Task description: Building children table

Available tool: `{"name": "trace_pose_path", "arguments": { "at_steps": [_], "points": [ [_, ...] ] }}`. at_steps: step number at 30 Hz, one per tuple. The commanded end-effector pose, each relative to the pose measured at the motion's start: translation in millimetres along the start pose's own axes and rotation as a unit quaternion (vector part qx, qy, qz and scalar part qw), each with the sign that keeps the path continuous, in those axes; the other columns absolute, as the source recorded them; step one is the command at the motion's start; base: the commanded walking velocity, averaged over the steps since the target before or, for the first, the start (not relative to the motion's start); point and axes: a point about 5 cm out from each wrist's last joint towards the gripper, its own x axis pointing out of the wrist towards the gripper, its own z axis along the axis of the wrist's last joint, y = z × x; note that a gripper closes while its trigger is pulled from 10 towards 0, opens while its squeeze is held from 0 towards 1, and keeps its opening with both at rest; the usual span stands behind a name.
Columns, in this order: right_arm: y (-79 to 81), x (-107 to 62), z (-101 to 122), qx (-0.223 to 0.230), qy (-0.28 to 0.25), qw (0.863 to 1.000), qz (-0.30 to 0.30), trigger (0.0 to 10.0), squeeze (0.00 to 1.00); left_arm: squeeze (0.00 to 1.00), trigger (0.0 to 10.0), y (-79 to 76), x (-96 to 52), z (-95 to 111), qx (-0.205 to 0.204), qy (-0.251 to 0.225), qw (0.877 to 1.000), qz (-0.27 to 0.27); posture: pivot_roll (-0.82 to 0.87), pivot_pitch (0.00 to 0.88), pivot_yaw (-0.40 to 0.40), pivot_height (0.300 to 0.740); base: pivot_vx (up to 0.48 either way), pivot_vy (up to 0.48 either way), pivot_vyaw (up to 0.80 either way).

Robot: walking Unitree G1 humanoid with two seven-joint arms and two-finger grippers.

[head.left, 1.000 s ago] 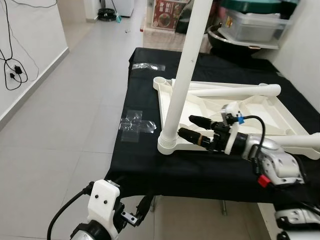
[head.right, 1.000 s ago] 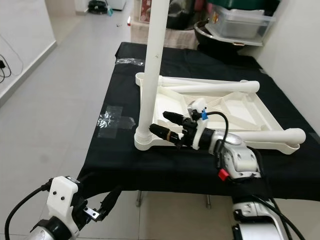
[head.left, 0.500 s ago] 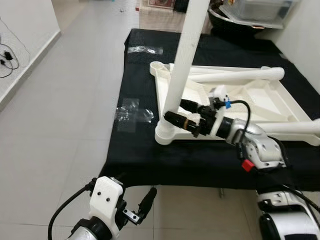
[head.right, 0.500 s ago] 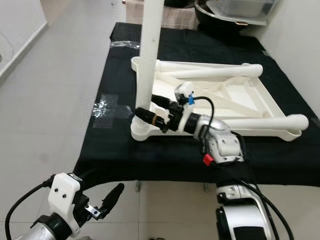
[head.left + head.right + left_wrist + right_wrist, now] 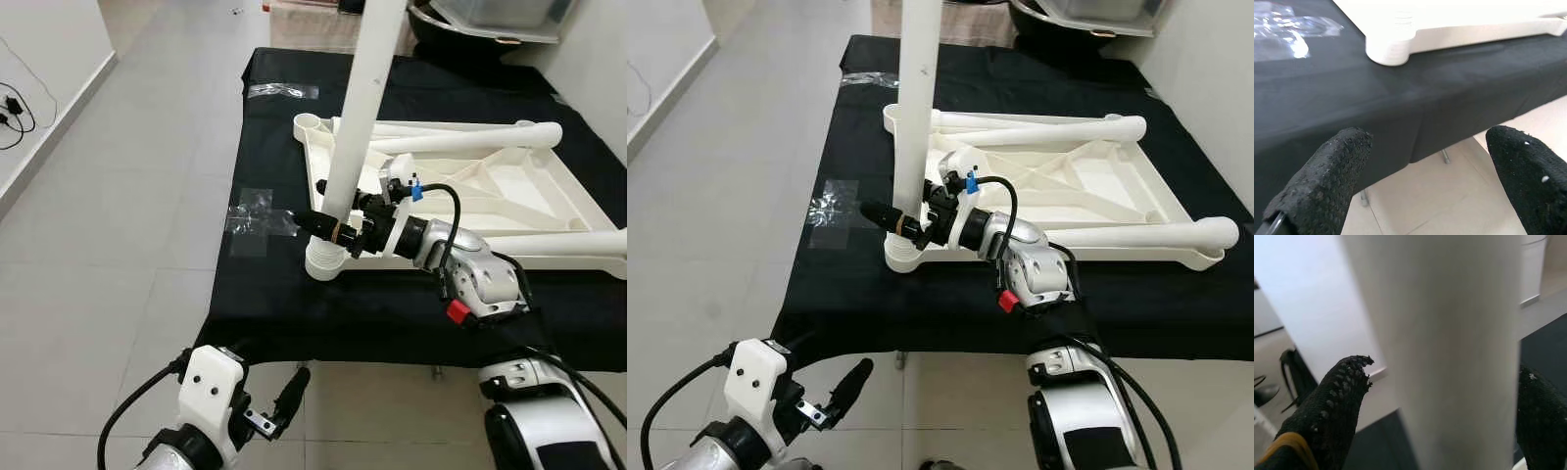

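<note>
An upturned white tabletop (image 5: 1097, 186) lies on my black-draped worktop (image 5: 294, 304), with one white leg (image 5: 355, 127) standing upright in the socket (image 5: 324, 262) at its near left corner. My right gripper (image 5: 331, 221) reaches in from the right at the foot of that leg, its two black fingers (image 5: 1327, 411) spread to either side of the post; the right wrist view has the leg running straight up between them, and I cannot tell whether either finger touches it. The silver right arm (image 5: 470, 274) lies across the tabletop's near rail. Two more white legs are on the tabletop: one (image 5: 1038, 125) lies along its far edge, another (image 5: 1156, 235) along its near edge, its rounded end past the tabletop's right corner. My left gripper (image 5: 847, 387) hangs low at the front of the worktop, below its edge and over the tiled floor (image 5: 108, 225), its fingers (image 5: 1322, 176) apart with nothing between them; the left wrist view looks forward and down past them at the cloth's hem and the socket. Strips of clear tape (image 5: 257, 217) sit on the cloth left of the tabletop, with another strip (image 5: 282, 91) near the far left corner.
</note>
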Motion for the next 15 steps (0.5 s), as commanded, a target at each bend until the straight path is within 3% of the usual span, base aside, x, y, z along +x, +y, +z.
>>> {"name": "trace_pose_path", "arguments": {
  "at_steps": [1,15],
  "points": [
    [-2.4,1.1,3.1,-0.008,-0.007,1.000,-0.009,10.0,0.00,0.00,10.0,-3.3,-1.1,-0.6,-0.002,0.006,1.000,-0.005,0.13,0.186,-0.123,0.740,0.000,0.000,0.00],
    [-5.0,9.8,7.3,-0.020,-0.031,0.999,-0.028,10.0,0.00,0.00,10.0,-6.1,1.0,-1.7,-0.009,0.007,1.000,-0.013,0.13,0.184,-0.131,0.740,0.000,0.000,0.00]
  ]
}}
